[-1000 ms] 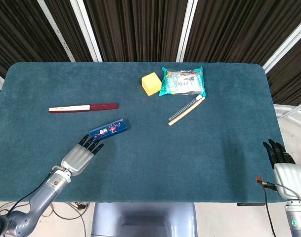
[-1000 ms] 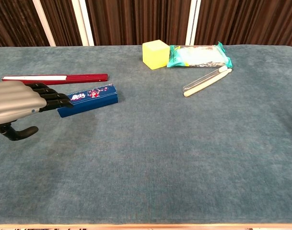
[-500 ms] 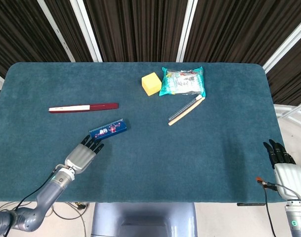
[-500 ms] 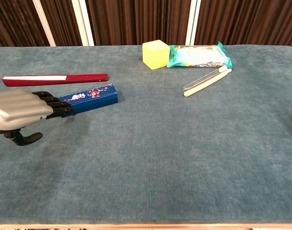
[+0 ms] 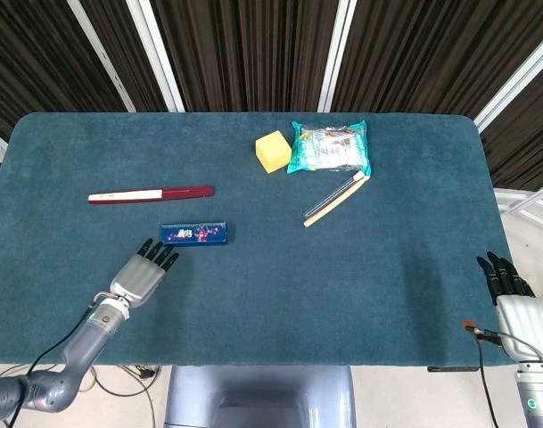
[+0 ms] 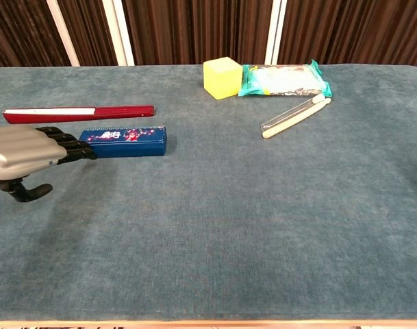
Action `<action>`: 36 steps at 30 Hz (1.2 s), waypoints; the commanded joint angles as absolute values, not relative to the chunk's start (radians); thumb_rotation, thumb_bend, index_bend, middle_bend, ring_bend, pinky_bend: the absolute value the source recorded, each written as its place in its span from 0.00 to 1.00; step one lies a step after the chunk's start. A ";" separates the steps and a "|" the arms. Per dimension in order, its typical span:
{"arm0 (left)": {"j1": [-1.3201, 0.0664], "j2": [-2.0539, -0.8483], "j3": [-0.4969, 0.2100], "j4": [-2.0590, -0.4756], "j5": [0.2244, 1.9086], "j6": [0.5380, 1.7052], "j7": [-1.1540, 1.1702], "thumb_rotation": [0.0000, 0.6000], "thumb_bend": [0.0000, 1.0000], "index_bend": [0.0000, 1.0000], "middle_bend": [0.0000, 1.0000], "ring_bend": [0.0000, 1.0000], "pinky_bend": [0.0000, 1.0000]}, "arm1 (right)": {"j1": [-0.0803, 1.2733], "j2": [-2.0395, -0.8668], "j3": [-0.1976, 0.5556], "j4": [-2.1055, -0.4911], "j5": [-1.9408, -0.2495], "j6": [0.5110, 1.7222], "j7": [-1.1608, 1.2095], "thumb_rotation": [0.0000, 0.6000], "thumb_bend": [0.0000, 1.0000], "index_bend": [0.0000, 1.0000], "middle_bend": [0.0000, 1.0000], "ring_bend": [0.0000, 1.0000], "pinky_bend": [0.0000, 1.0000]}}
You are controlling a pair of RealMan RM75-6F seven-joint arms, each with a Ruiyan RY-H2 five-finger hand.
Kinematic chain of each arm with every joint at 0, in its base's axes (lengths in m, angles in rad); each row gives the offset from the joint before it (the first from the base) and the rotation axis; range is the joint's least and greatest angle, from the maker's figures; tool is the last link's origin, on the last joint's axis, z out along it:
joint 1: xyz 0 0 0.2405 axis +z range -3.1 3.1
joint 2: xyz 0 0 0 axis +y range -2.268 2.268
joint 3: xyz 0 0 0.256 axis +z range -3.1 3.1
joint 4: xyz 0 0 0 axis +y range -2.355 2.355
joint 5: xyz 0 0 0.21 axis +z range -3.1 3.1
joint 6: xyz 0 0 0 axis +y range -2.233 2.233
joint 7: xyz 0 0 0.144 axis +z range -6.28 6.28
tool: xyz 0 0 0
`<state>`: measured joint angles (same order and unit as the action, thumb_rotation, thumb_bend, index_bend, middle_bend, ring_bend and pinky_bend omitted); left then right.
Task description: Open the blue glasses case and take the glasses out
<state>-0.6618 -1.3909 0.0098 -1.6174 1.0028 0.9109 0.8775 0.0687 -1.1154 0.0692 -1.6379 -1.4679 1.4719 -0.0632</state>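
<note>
The blue case (image 5: 194,234) lay closed on the left part of the table (image 5: 280,294), near the red case (image 5: 151,193). It looked stiff, light and slippery; its long sides seemed best for holding. The left hand (image 5: 143,275) was open just beside it, holding nothing. The right hand (image 5: 514,299) rested open at the near right edge, with much free room between.

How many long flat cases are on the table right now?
2: the blue glasses case just ahead of the left hand, and the red-and-white case behind it, nearer the far edge. None looks hidden.
</note>
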 commanded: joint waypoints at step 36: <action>-0.759 -1.445 -0.152 -1.520 0.840 0.938 0.685 1.00 0.30 0.01 0.19 0.02 0.12 | 0.073 -1.112 0.079 -1.647 -1.425 1.442 -0.056 1.00 0.20 0.00 0.00 0.00 0.23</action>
<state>-0.7521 -1.4382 -0.1493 -1.5269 0.8469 0.9433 0.6796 0.0729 -1.1121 0.0789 -1.6474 -1.4249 1.4420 -0.0558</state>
